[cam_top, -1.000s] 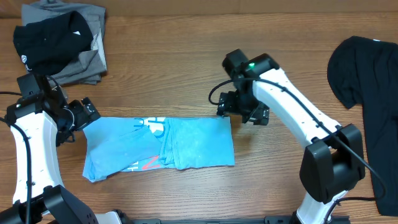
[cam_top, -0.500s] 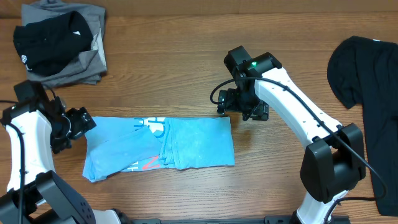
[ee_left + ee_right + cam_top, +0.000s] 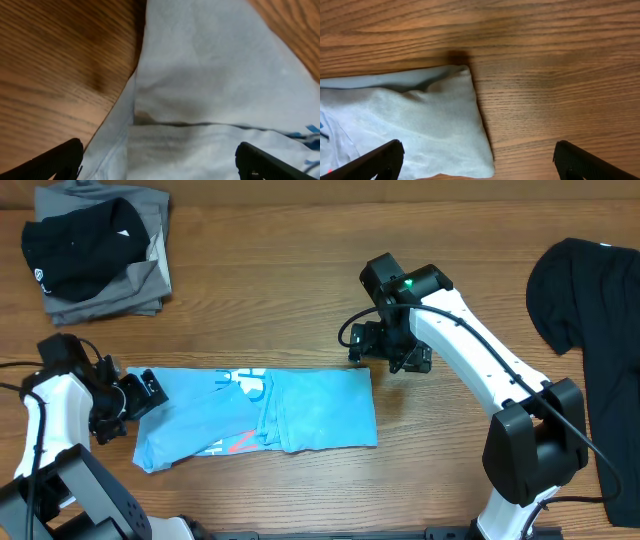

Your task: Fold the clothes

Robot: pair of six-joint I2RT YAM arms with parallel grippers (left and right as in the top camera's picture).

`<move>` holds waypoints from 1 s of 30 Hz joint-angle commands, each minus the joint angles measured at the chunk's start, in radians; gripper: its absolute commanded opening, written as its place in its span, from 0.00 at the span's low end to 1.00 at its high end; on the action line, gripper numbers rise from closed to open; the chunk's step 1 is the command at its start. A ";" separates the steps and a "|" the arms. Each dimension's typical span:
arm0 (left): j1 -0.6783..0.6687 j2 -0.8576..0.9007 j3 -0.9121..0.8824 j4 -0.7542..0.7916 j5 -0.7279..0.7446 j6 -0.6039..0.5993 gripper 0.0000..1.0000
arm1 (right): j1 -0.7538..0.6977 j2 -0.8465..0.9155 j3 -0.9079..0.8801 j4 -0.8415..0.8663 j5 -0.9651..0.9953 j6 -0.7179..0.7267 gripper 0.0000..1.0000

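Observation:
The light-blue T-shirt (image 3: 300,415) lies folded into a wide strip near the table's front, red and white lettering showing at its middle. My left gripper (image 3: 143,393) stands open over the strip's left end. In the left wrist view the blue cloth (image 3: 210,90) fills the space between the two dark fingertips (image 3: 60,160). My right gripper (image 3: 392,361) is open just beyond the strip's far right corner. In the right wrist view that corner (image 3: 430,115) lies ahead of the gap between the fingers, with bare wood under the right one. A large black T-shirt (image 3: 595,330) lies spread at the right edge.
A stack of folded dark and grey garments (image 3: 95,250) sits at the back left corner. The wooden table (image 3: 270,290) shows bare between the stack and the right arm. The right arm's base (image 3: 530,450) stands at the front right.
My left gripper has swung toward the front and right, from beside the shirt's left end to over it. The right gripper shifted slightly and then held still. The shirt has not moved.

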 commanded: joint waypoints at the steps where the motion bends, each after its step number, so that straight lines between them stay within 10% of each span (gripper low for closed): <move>1: 0.005 0.026 -0.029 0.036 0.012 0.021 1.00 | 0.001 -0.038 0.025 -0.004 -0.002 -0.008 1.00; 19: 0.000 0.283 -0.031 0.137 0.126 0.165 0.99 | 0.001 -0.038 0.025 0.015 -0.003 -0.007 1.00; 30: 0.000 0.313 -0.031 0.089 0.129 0.162 0.41 | 0.001 -0.038 0.025 0.018 -0.021 -0.006 1.00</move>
